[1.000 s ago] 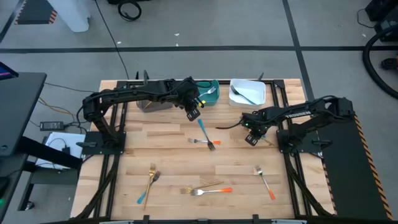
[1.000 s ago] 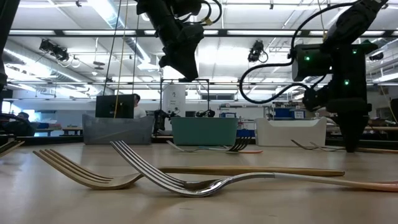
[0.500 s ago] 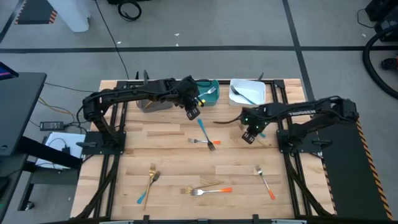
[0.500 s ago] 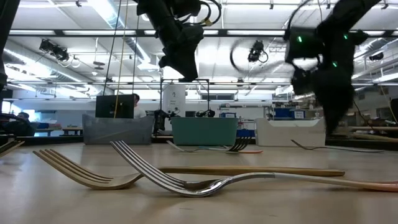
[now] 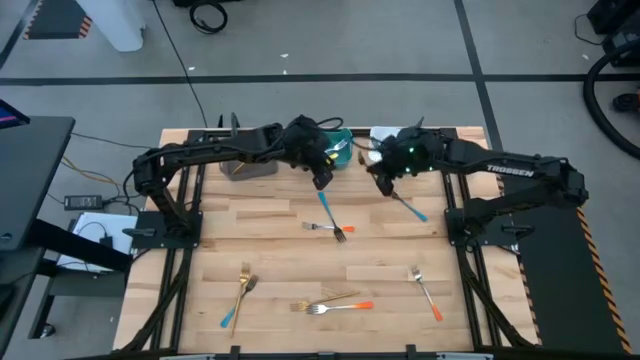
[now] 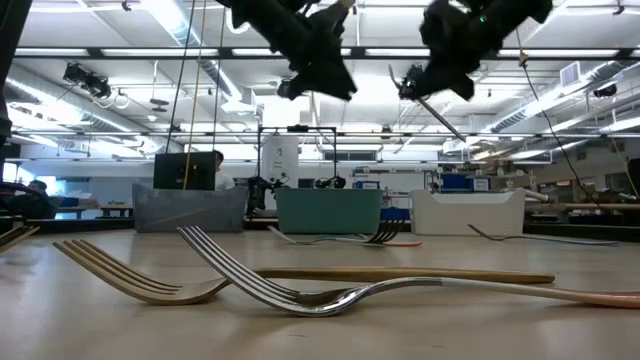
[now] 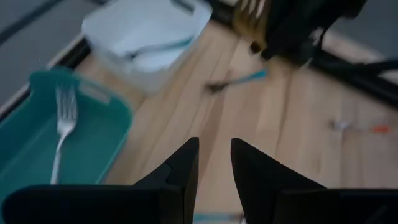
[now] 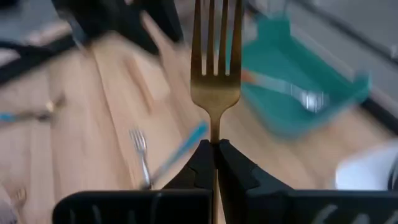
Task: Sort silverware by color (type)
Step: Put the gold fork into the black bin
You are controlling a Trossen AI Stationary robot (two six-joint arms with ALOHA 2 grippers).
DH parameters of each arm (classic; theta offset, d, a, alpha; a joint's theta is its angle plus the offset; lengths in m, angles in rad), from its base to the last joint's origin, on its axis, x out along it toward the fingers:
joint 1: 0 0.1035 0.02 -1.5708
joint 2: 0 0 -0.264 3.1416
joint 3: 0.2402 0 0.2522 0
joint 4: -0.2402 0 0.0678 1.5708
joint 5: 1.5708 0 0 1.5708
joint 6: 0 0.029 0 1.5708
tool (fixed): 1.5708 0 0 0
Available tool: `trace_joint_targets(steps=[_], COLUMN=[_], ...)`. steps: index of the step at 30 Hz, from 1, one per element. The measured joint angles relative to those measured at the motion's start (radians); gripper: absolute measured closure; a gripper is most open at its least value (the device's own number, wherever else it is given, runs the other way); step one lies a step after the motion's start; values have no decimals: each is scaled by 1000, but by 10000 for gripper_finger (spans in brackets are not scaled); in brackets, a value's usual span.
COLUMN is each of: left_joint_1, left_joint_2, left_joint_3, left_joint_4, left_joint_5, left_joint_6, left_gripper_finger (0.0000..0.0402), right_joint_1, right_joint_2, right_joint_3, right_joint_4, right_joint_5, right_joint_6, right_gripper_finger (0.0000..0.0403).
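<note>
**Right arm holding gold fork near the bins**

Right gripper [image 8: 214, 155] is raised off the table at the far edge, between the teal bin [image 5: 342, 150] and white bin [image 5: 398, 146] — fingers pinched on the neck of a gold fork [image 8: 215, 68], tines pointing out ahead of the wrist. Left gripper [image 7: 214, 163] hovers just in front of the teal bin, fingers slightly apart, nothing between them.

A silver fork [image 7: 61, 129] lies in the teal bin. A teal-handled fork [image 5: 331, 216] lies mid-table; another teal-handled piece [image 5: 408, 207] sits below the right gripper. Orange-handled forks [image 5: 336, 306] and a gold fork [image 5: 243, 285] lie along the near edge.

The gold fork's handle is hidden behind the right fingers — white bin contents hard to make out.
</note>
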Motion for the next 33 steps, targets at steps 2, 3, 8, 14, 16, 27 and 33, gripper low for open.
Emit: trace_joint_targets(steps=[2, 3, 8, 14, 16, 27, 33], left_joint_1=[-7, -11, -27, -34, -34, -29, -23], left_joint_2=[0, 0, 0, 0, 0, 0, 0], left_joint_3=[0, 0, 0, 0, 0, 0, 0], left_joint_4=[60, 89, 220, 309, 314, 403, 413], left_joint_5=[3, 4, 5, 5, 2, -12, -16], left_joint_6=[-8, -18, -113, -169, -185, -186, -185], left_gripper_finger=[299, 299, 299, 299, 299, 299, 314], right_joint_1=[0, 0, 0, 0, 0, 0, 0], right_joint_2=[-3, -3, -3, -3, -3, -3, -3], right_joint_3=[20, 29, 43, 44, 44, 44, 44], right_joint_4=[58, 95, 253, 326, 327, 410, 479], right_joint_5=[-1, -1, -2, -3, -3, -3, -3], right_joint_6=[-23, -33, -60, -57, -41, 13, 47], right_gripper_finger=[393, 393, 394, 394, 394, 394, 394])
